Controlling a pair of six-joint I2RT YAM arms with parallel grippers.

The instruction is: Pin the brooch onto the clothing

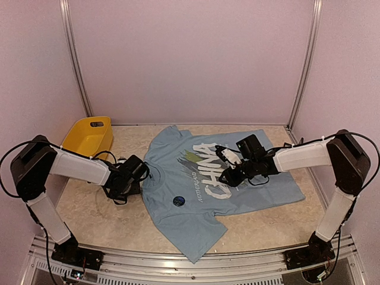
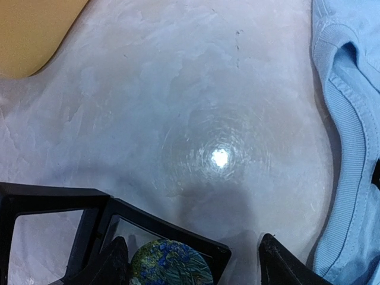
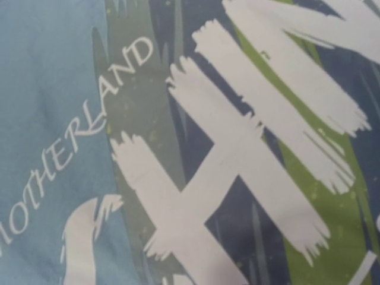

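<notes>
The clothing, a light blue T-shirt with white "CHINA" lettering, lies flat in the middle of the table. A round dark blue brooch rests on its chest. In the left wrist view another round brooch, with a blue and green flower picture, sits in a black frame holder. My left gripper is open low over that holder, just left of the shirt's collar, with one finger beside this brooch. My right gripper hovers over the lettering; its fingers are out of the right wrist view.
A yellow bin stands at the back left of the table. Bare marbled tabletop lies between the bin and the shirt. Pale walls close in the back and both sides.
</notes>
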